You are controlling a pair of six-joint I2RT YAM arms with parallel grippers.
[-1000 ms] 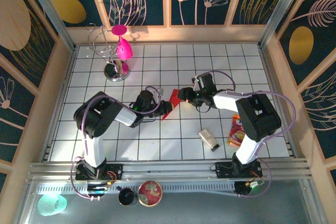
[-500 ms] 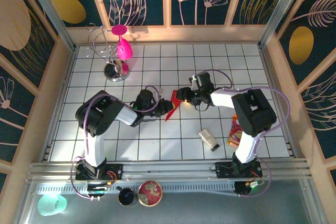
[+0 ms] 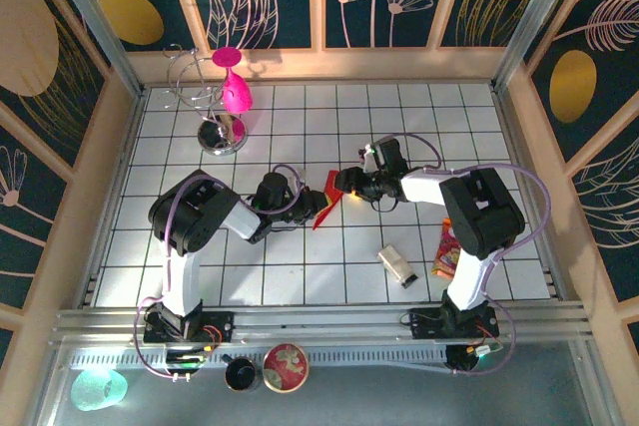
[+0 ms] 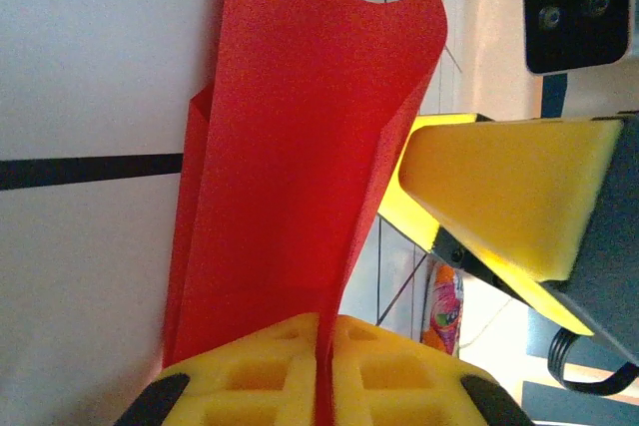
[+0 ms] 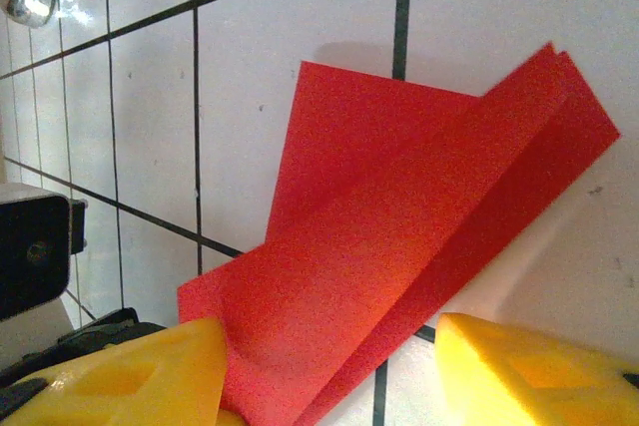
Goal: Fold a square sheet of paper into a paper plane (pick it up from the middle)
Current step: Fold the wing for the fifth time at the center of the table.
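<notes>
White tiles (image 3: 399, 117) sit under red paper (image 4: 290, 167). Left gripper (image 4: 324, 336) pinches it; right gripper (image 5: 329, 336), half open, has crept closer to fold.

We see a goblet (image 3: 236, 87) by a wire stand (image 3: 215, 132) far left, a snack packet (image 3: 449, 246) and grey box (image 3: 398, 265) near right

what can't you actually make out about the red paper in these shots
- Top view: red paper too small, creases unreadable.
- Left wrist view: its bottom end vanishes inside the shut left hand.
- Right wrist view: the frame's bottom edge cuts it off at the open right hand; contact unclear.
</notes>
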